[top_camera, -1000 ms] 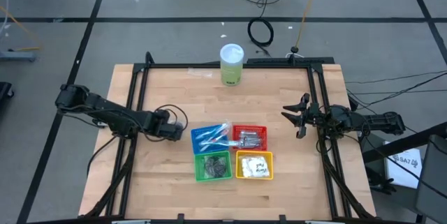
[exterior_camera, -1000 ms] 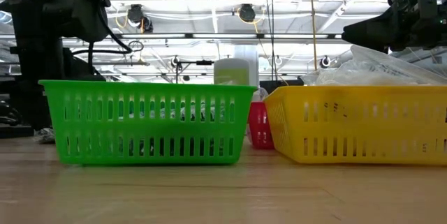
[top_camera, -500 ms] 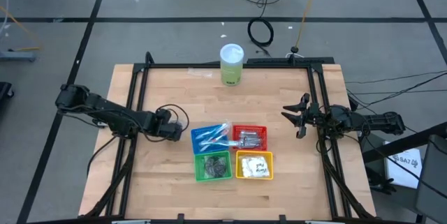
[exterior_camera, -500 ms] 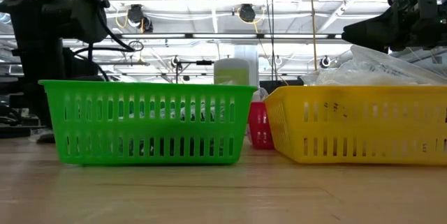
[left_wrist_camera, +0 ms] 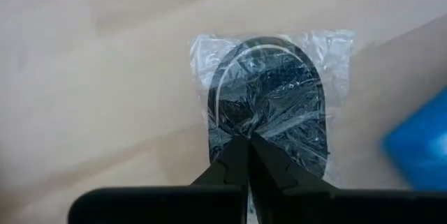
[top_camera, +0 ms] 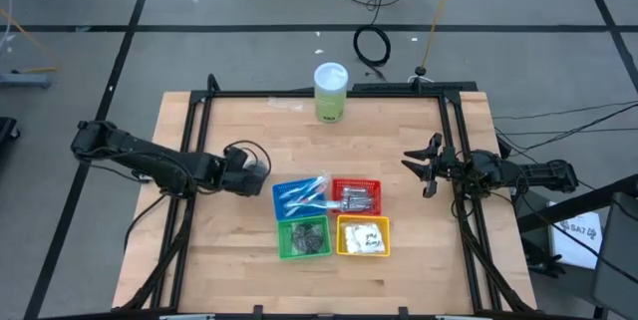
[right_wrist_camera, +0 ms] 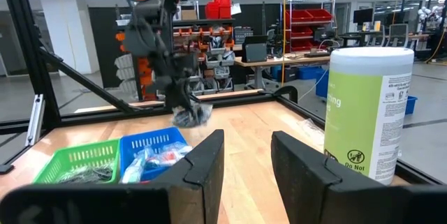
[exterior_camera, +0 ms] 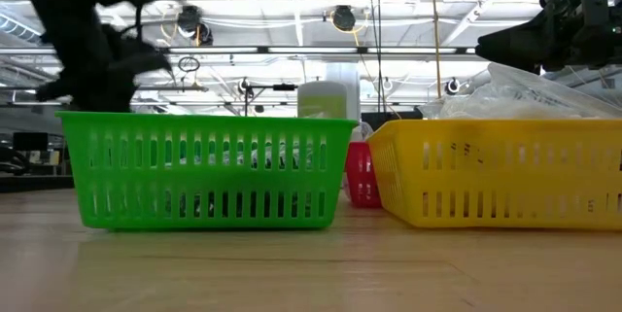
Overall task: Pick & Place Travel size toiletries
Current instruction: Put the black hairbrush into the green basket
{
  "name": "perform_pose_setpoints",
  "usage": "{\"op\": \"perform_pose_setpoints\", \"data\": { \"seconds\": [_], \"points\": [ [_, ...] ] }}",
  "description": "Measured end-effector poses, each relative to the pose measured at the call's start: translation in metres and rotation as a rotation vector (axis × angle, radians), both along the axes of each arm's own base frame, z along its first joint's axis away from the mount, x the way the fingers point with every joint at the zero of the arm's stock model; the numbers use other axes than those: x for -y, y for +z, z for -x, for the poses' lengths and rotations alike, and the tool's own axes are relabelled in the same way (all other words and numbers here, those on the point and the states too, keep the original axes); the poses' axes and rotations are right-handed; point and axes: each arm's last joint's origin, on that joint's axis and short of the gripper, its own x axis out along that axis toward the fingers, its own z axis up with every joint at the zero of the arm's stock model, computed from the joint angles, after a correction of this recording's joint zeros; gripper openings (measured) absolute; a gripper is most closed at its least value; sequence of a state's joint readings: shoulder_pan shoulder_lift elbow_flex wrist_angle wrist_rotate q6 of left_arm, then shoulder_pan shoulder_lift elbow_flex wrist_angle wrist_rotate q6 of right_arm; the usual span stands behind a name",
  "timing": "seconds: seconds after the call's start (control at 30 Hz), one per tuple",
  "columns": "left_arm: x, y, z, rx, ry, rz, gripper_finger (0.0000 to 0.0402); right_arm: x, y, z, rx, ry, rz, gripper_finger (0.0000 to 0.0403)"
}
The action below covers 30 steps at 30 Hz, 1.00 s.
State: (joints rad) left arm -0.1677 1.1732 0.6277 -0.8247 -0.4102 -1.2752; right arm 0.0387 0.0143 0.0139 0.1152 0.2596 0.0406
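My left gripper [top_camera: 255, 174] is shut on a dark grey round puff in clear wrap [left_wrist_camera: 265, 102], just left of the blue basket [top_camera: 299, 197]. The right wrist view shows that puff [right_wrist_camera: 190, 116] hanging above the table. Blue-white sticks lie in the blue basket, and silver tubes lie in the red basket [top_camera: 356, 195]. Dark puffs fill the green basket [top_camera: 303, 237], and white sachets fill the yellow basket [top_camera: 363, 235]. My right gripper [top_camera: 424, 168] waits open at the table's right edge, holding nothing. My left gripper pinches the wrapped puff between its two fingers [left_wrist_camera: 237, 161], at the wrap over the puff's middle [left_wrist_camera: 246, 128]. The fingers slant down from above. The puff hangs below them, clear of the table.
A tall green cylinder with a white lid [top_camera: 330, 93] stands at the table's far edge. The four baskets sit together in a square at the table's middle. A black frame rail [top_camera: 329, 92] runs around the tabletop.
My left gripper has risen beside the blue basket and its wrist has rolled. In the low view its dark shape has shifted up and toward the green basket.
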Motion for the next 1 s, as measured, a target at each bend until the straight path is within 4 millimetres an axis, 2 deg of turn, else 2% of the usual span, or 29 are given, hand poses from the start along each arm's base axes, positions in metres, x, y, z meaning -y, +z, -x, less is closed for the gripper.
{"op": "perform_pose_setpoints", "data": {
  "seconds": [0.37, 0.47, 0.57, 0.77, 0.87, 1.0],
  "points": [
    [0.000, 0.064, -0.020, 0.191, -0.132, -0.163, 0.0000, 0.000, 0.000, 0.000, 0.000, 0.000, 0.000, 0.0110],
    [0.005, 0.073, -0.031, 0.266, -0.247, -0.203, 0.0000, 0.000, 0.000, 0.000, 0.000, 0.000, 0.000, 0.0110],
    [0.016, 0.078, -0.049, 0.358, -0.454, -0.241, 0.0000, 0.000, 0.000, 0.000, 0.000, 0.000, 0.000, 0.0110],
    [0.048, 0.075, -0.083, 0.484, -0.907, -0.331, 0.0000, 0.000, 0.000, 0.000, 0.000, 0.000, 0.000, 0.0110],
    [0.061, 0.060, -0.094, 0.463, -1.057, -0.331, 0.0000, 0.000, 0.000, 0.000, 0.000, 0.000, 0.000, 0.0110],
    [0.072, 0.034, -0.104, 0.396, -1.149, -0.250, 0.0000, 0.000, 0.000, 0.000, 0.000, 0.000, 0.000, 0.0110]
  ]
}}
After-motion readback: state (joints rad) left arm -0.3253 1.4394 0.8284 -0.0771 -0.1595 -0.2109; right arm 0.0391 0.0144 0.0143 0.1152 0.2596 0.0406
